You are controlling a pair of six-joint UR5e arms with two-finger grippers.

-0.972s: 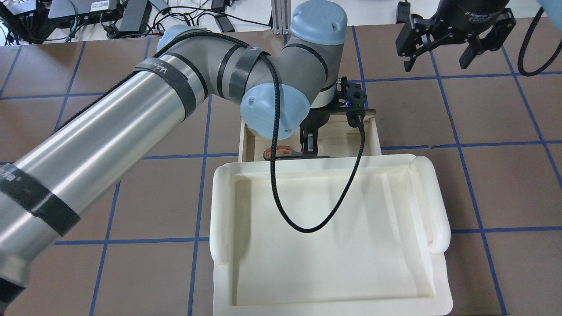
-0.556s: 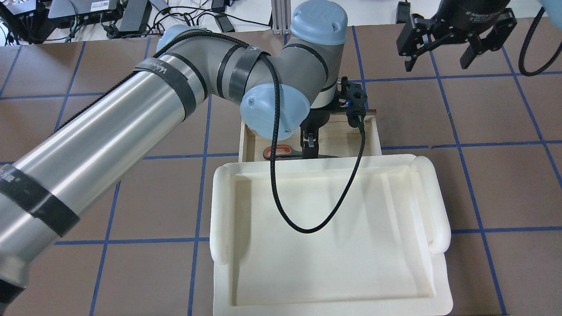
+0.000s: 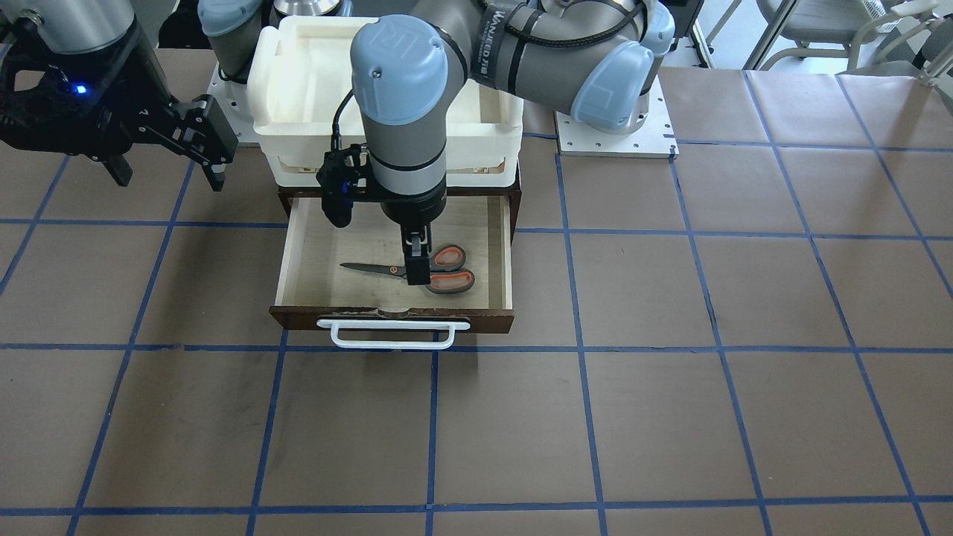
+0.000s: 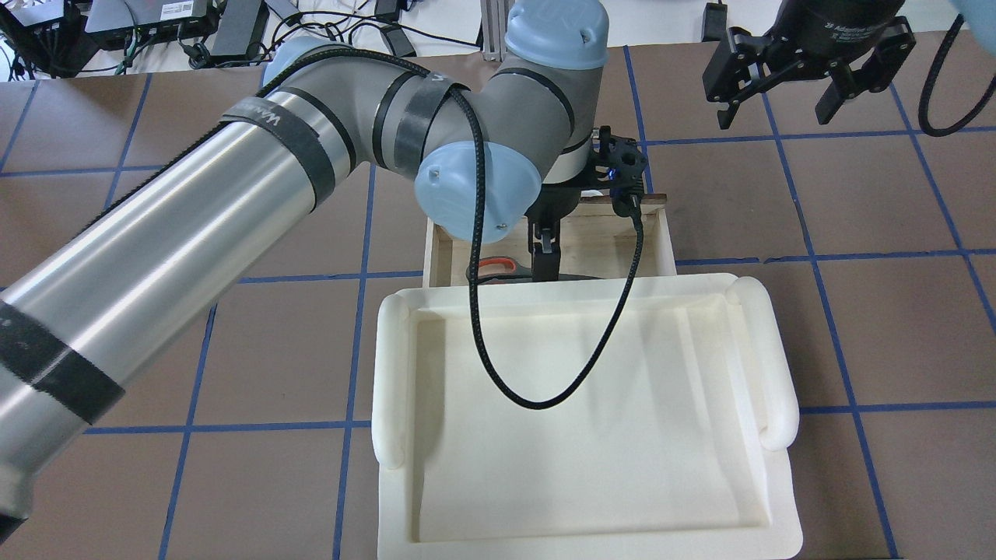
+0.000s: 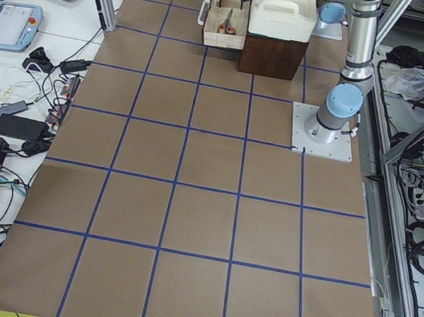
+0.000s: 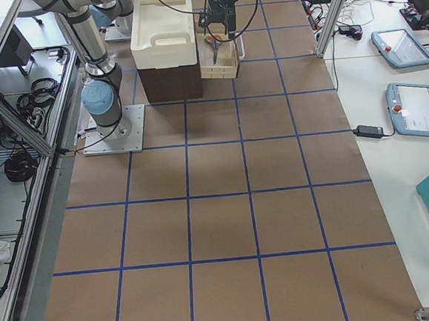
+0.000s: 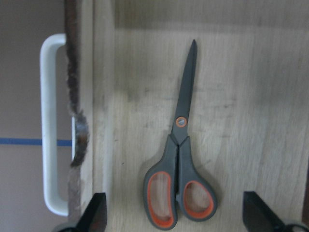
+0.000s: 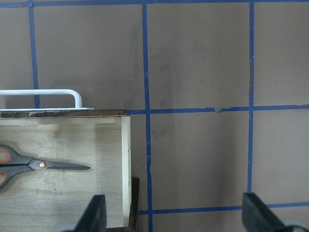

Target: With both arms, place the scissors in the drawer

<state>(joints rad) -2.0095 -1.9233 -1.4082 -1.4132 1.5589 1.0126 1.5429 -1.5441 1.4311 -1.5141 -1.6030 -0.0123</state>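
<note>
The scissors [image 3: 439,269] lie flat on the pale floor of the open drawer [image 3: 296,260], blades pointing toward the robot's right. The left wrist view shows them [image 7: 179,159] lying free, with the white bar handle [image 7: 48,125] beside them. My left gripper [image 3: 417,274] hangs straight above the scissors' pivot. It is open, with its fingers [image 7: 94,217] wide apart on either side of the handles. My right gripper [image 4: 770,117] is open and empty, off the drawer's right side above the brown table. Its wrist view shows the scissors [image 8: 29,164] near the drawer's middle.
A cream-white plastic tray [image 4: 397,373] sits on top of the dark cabinet behind the drawer. The left arm's black cable [image 4: 545,400] loops over it. The brown table with blue tape lines [image 3: 581,342] spreads in front of the drawer.
The left arm has lifted slightly and its elbow has shifted. The scissors stay in the same place in the drawer. The right gripper has hardly moved.
</note>
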